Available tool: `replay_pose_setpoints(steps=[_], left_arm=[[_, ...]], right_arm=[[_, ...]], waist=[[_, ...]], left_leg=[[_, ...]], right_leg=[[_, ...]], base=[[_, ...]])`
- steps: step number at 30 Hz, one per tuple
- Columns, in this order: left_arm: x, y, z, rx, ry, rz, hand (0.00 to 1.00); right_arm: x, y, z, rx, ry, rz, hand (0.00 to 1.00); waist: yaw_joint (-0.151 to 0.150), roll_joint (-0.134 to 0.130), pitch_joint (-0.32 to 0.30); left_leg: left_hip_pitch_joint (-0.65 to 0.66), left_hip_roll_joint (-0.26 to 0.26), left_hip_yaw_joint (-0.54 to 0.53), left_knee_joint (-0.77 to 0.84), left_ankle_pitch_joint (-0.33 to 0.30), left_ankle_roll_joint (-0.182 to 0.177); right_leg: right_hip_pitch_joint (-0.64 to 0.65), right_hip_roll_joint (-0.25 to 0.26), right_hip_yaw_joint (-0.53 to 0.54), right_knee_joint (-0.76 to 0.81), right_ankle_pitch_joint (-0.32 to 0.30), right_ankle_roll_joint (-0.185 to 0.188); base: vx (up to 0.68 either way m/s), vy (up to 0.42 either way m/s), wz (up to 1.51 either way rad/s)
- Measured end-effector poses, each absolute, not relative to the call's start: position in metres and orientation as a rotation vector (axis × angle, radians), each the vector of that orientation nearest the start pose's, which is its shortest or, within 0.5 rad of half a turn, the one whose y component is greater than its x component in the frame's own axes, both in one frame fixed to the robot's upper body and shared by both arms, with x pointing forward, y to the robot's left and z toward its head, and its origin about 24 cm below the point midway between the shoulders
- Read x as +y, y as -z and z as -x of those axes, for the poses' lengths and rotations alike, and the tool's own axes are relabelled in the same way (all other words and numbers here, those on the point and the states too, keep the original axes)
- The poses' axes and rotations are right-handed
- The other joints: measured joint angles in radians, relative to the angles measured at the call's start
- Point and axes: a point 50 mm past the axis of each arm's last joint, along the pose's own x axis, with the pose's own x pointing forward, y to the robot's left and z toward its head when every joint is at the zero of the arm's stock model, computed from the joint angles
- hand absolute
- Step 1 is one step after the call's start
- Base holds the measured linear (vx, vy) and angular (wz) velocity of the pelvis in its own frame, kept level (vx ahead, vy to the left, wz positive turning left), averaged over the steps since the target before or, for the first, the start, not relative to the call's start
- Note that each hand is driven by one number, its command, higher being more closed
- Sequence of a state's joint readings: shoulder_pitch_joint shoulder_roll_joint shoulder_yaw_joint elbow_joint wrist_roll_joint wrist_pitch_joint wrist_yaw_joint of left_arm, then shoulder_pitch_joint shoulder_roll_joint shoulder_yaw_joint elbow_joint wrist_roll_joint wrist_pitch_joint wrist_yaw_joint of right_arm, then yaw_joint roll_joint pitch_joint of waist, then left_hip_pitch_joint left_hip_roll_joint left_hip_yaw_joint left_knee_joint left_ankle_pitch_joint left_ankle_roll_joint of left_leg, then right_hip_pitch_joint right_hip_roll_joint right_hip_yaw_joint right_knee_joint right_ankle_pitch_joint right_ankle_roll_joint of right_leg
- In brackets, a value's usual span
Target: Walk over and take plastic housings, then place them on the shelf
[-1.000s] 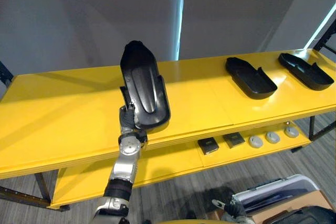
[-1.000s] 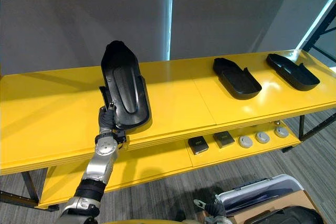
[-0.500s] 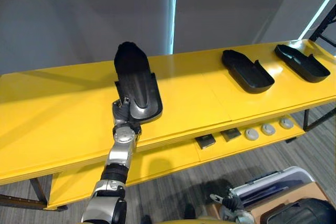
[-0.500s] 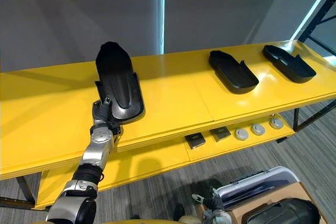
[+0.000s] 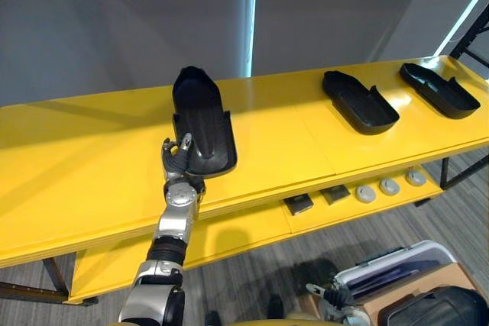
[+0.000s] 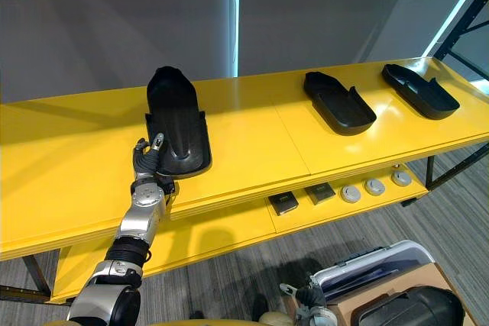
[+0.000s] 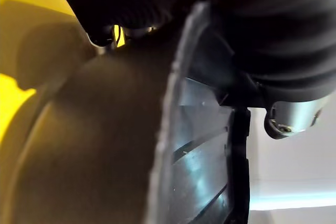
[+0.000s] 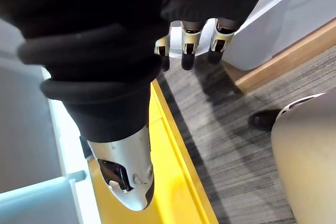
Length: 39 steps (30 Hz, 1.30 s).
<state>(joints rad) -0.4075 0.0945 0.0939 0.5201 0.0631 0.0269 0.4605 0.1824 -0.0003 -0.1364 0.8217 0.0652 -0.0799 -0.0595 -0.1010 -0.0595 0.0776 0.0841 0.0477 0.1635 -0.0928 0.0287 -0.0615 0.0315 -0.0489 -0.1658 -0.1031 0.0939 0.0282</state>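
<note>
Housing (image 5: 200,124) tilted, far end still raised above shelf (image 5: 92,173) top; left hand (image 5: 177,161) at shelf's front edge beside it, fingers spread, gripping nothing; right hand (image 8: 189,38) low before shelf, fingers relaxed, empty.

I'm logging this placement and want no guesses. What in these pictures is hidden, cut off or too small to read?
- Contact between left hand and housing: hidden by the hand in the eye views; the left wrist view is too close and dark.
- Small parts on the lower shelf: too small to identify.
- Dark object at the bottom corner: cut off by the edge.
</note>
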Motion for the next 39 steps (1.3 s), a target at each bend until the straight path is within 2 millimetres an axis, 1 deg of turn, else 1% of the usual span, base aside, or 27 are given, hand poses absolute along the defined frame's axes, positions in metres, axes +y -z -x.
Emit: replay_pose_setpoints(steps=[6, 11, 16, 18, 21, 29, 32, 34, 35, 38, 39], left_arm=[[0.189, -0.042, -0.322, 0.097, -0.475, -0.161, 0.00], [0.184, -0.054, -0.323, 0.047, -0.476, -0.127, 0.00], [0.183, -0.071, -0.313, -0.064, -0.486, -0.098, 0.00], [0.183, -0.074, -0.310, -0.092, -0.485, -0.091, 0.00], [0.179, -0.073, -0.309, -0.090, -0.476, -0.085, 0.00], [0.164, -0.073, -0.304, -0.116, -0.415, -0.135, 0.00], [0.159, -0.078, -0.291, -0.169, -0.395, -0.187, 0.00], [0.155, -0.078, -0.284, -0.188, -0.376, -0.225, 0.00], [0.152, -0.075, -0.274, -0.197, -0.362, -0.265, 1.00], [0.150, -0.071, -0.258, -0.214, -0.335, -0.320, 1.00], [0.148, -0.067, -0.251, -0.208, -0.325, -0.342, 1.00]], right_arm=[[-0.182, 0.147, -0.104, 0.924, 0.269, -0.088, 0.00], [-0.181, 0.146, -0.107, 0.918, 0.251, -0.077, 0.00], [-0.179, 0.146, -0.109, 0.917, 0.242, -0.075, 0.00], [-0.179, 0.146, -0.109, 0.917, 0.242, -0.075, 0.00], [-0.179, 0.146, -0.109, 0.917, 0.241, -0.075, 0.00], [-0.177, 0.146, -0.110, 0.916, 0.234, -0.074, 0.00], [-0.178, 0.146, -0.110, 0.916, 0.237, -0.074, 0.00], [-0.177, 0.146, -0.110, 0.916, 0.237, -0.075, 0.00], [-0.178, 0.146, -0.110, 0.915, 0.238, -0.075, 0.00], [-0.178, 0.146, -0.109, 0.913, 0.239, -0.074, 0.00], [-0.178, 0.146, -0.109, 0.912, 0.240, -0.074, 0.00]], waist=[[0.001, -0.001, 0.002], [0.002, 0.001, 0.013], [0.004, 0.002, 0.014], [0.005, 0.003, 0.014], [0.005, 0.003, 0.014], [0.006, 0.009, 0.013], [0.006, 0.010, 0.013], [0.007, 0.011, 0.013], [0.007, 0.013, 0.013], [0.012, 0.014, 0.013], [0.017, 0.015, 0.013]], left_leg=[[0.000, -0.002, -0.005, 0.000, 0.000, 0.000], [0.002, -0.005, -0.018, 0.000, 0.000, 0.000], [0.004, -0.012, -0.022, 0.000, 0.000, 0.001], [0.007, -0.012, -0.022, 0.000, 0.000, 0.001], [0.007, -0.012, -0.025, 0.000, 0.001, 0.001], [0.008, -0.012, -0.027, -0.002, 0.001, 0.001], [0.009, -0.012, -0.027, -0.002, 0.001, 0.001], [0.012, -0.012, -0.027, -0.002, 0.001, 0.001], [0.017, -0.012, -0.025, -0.002, 0.000, 0.002], [0.018, -0.011, -0.025, -0.002, 0.000, 0.002], [0.018, -0.010, -0.024, -0.002, -0.001, 0.002]], right_leg=[[0.004, -0.002, -0.003, 0.000, 0.000, 0.000], [0.014, -0.005, -0.015, 0.003, 0.000, 0.001], [0.018, -0.005, -0.019, 0.003, -0.001, 0.001], [0.021, -0.005, -0.019, 0.003, -0.001, 0.001], [0.023, -0.006, -0.022, 0.003, -0.001, 0.002], [0.024, -0.008, -0.024, 0.003, -0.004, 0.006], [0.025, -0.007, -0.024, 0.003, -0.004, 0.006], [0.028, -0.007, -0.024, 0.003, -0.004, 0.006], [0.033, -0.007, -0.024, 0.003, -0.005, 0.007], [0.034, -0.007, -0.023, 0.003, -0.005, 0.008], [0.034, -0.007, -0.022, 0.003, -0.006, 0.008]], base=[[0.00, 0.000, 0.01], [0.00, 0.000, 0.08], [-0.02, 0.003, 0.02], [-0.04, 0.000, 0.02], [-0.05, -0.001, 0.03], [-0.02, -0.001, 0.01], [0.00, 0.000, 0.00], [0.00, 0.000, 0.00], [0.00, 0.000, 0.00], [0.00, 0.000, 0.00], [-0.04, -0.002, -0.02]])
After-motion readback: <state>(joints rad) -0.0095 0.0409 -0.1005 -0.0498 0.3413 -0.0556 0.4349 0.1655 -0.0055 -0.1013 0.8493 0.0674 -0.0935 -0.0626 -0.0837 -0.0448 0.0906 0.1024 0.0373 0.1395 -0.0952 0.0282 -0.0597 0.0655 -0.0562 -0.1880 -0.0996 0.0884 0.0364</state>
